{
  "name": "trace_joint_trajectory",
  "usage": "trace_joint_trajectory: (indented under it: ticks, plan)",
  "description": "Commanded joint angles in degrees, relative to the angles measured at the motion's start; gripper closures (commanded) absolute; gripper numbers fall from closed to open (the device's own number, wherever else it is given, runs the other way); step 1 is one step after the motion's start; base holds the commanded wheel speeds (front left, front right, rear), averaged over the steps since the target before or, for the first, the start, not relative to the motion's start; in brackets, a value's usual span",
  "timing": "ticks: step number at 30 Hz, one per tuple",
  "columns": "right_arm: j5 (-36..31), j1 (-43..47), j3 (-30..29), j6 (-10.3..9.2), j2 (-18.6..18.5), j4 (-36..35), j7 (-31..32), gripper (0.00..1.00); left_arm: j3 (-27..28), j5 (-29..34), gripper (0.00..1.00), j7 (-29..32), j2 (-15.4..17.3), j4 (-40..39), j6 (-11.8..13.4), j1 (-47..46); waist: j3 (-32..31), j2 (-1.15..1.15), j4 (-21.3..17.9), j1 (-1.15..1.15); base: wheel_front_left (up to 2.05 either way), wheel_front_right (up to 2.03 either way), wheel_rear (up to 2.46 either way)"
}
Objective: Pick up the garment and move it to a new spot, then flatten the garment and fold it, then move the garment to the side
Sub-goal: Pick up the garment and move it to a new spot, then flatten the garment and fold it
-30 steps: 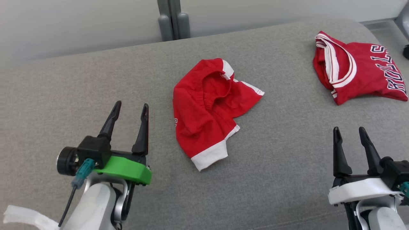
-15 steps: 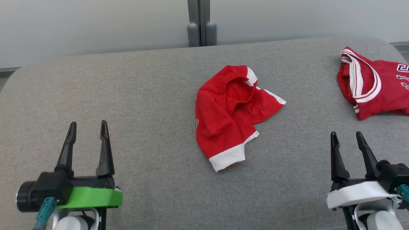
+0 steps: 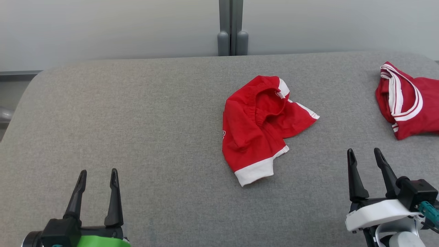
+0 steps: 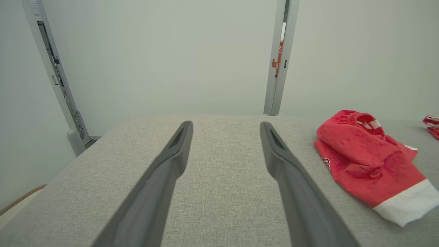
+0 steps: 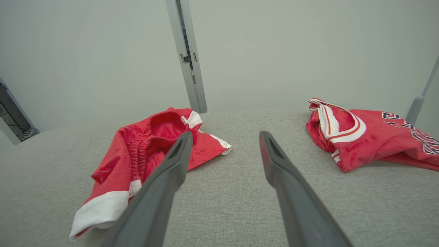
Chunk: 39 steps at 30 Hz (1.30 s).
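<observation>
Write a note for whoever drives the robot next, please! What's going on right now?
Left pincer: open, empty, low on the left.
Right pincer: open, empty, low on the right.
Red shorts: crumpled in the middle of the grey cushion, untouched.
Red jersey: far right, apart from the shorts.
Done: nothing seen yet.
Left: pick up shorts, move, flatten, fold, set aside.

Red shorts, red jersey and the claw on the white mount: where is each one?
red shorts (image 3: 252, 137), head view, red cloth in the middle of the crumpled heap.
red jersey (image 3: 425, 120), head view, red cloth below the striped collar.
right gripper (image 3: 363, 151), head view, midway between its open fingertips.
</observation>
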Motion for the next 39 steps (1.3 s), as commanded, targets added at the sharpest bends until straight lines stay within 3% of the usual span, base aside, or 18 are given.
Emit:
trace_joint_trajectory:
  ticks: [1,39]
  plan:
    - [0.0,0.9,0.2,-0.09,-0.3,0.3,0.2,0.0,0.2,0.9,0.0,-0.2,-0.3,0.1,-0.4,1.0,-0.2,0.0,0.4,0.0,0.0,0.0,0.0]
    - [0.6,2.4,2.7,-0.09,-0.6,-0.1,-0.2,0.0,3.5,3.5,0.0,-0.2,-3.6,2.1,-3.1,0.6,-1.5,0.0,0.2,0.0,0.0,0.0,0.0]
